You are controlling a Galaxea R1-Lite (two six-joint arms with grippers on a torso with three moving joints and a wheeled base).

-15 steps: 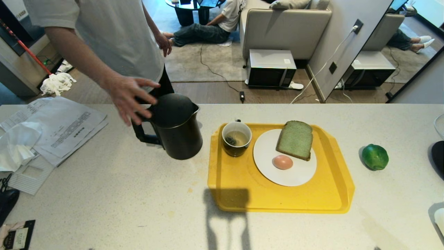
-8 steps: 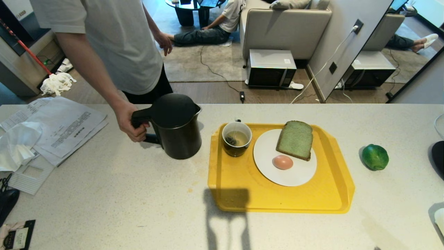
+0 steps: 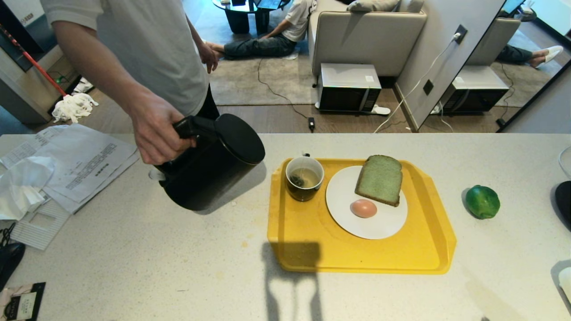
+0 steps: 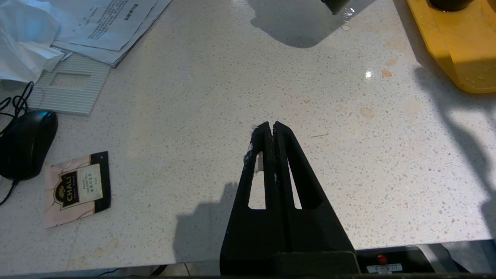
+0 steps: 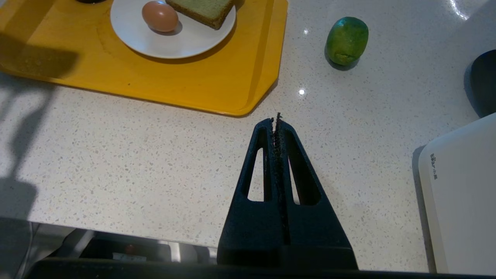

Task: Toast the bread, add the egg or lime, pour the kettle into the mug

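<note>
Kettle (image 3: 209,162) off the bench (image 3: 134,249), tilted in a person's hand (image 3: 156,129), long axis leaning, lid toward the mug (image 3: 304,177) on the yellow tray (image 3: 357,256). Head view alone shows this. My left pincer (image 4: 270,126) and right pincer (image 5: 276,121) sit closed, empty; lime (image 5: 346,40) beside the tray.

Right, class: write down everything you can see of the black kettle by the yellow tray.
The kettle is a tall matte black cylinder with a domed black lid and a black loop handle. It is tilted, lid end leaning toward the yellow tray, base toward the papers. A person's hand grips the handle. Its lower edge is clear of the pale speckled counter. It touches neither the tray nor the mug.
</note>
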